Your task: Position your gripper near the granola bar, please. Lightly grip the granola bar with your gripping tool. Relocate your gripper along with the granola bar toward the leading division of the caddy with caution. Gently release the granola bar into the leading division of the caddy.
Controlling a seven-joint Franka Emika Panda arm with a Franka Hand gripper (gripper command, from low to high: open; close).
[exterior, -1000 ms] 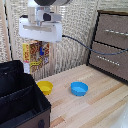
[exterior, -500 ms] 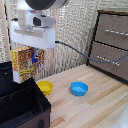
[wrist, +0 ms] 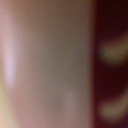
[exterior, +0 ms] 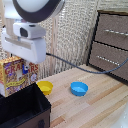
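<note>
The granola bar, a flat box printed orange, red and yellow, hangs upright under the white block of the arm at the exterior view's left. My gripper is shut on its upper edge, and the fingers themselves are mostly hidden by the block and the box. The box's lower edge sits just above the rim of the black caddy, over its open compartment at the far side. The inner dividers do not show. The wrist view is a close blur of pinkish grey beside a dark strip.
On the wooden table a yellow bowl stands just beside the caddy and a blue bowl further to the exterior view's right. A brown drawer cabinet stands at the back right. A grey cable trails from the arm.
The arm has carried the granola bar toward the exterior view's left and lower, from above the yellow bowl to over the caddy. The bowls have not moved.
</note>
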